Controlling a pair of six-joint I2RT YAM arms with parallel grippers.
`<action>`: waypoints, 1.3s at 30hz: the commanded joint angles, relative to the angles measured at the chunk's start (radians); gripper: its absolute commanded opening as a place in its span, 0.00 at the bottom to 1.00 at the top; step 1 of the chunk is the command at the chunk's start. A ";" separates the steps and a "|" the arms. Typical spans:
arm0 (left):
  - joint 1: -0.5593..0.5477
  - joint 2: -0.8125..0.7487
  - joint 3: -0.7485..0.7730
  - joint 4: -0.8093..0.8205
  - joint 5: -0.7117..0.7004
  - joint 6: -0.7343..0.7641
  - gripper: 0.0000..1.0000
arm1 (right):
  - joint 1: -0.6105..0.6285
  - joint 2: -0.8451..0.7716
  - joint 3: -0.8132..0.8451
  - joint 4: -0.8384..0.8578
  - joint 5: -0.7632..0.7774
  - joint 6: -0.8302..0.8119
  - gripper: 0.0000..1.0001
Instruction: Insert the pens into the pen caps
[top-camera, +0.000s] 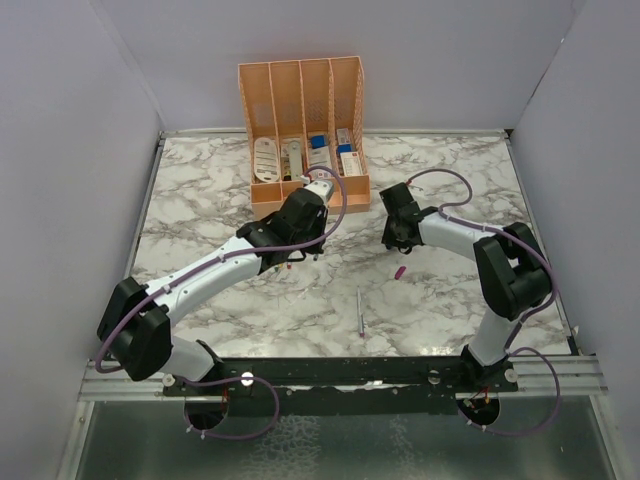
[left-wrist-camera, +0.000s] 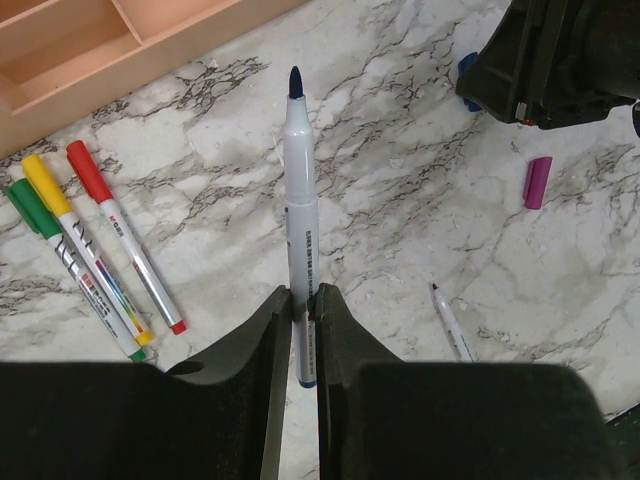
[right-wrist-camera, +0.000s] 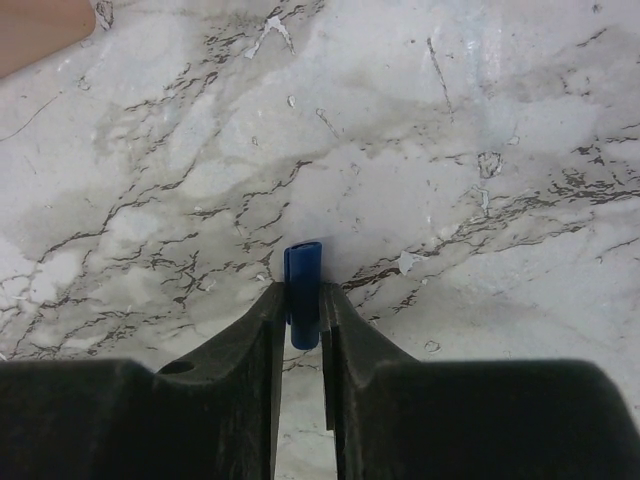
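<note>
Pointing straight out from the left gripper, a blue-tipped pen sits clamped between its narrow jaws, while the right gripper pinches the blue cap. A magenta cap lies ahead-right of the left gripper, three capped pens to its left.

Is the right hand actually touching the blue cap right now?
Touching. The right wrist view shows the blue cap wedged between both fingers of the right hand, no gap on either side.
</note>
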 joint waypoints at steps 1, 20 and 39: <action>0.005 0.011 0.005 0.028 0.029 -0.005 0.00 | -0.004 0.073 -0.032 -0.086 -0.012 -0.011 0.22; 0.008 0.009 0.000 0.027 0.038 -0.006 0.00 | -0.004 0.117 -0.041 -0.090 0.039 -0.006 0.31; 0.013 0.000 0.005 0.021 0.033 0.003 0.00 | -0.002 0.094 -0.100 -0.096 -0.021 -0.015 0.22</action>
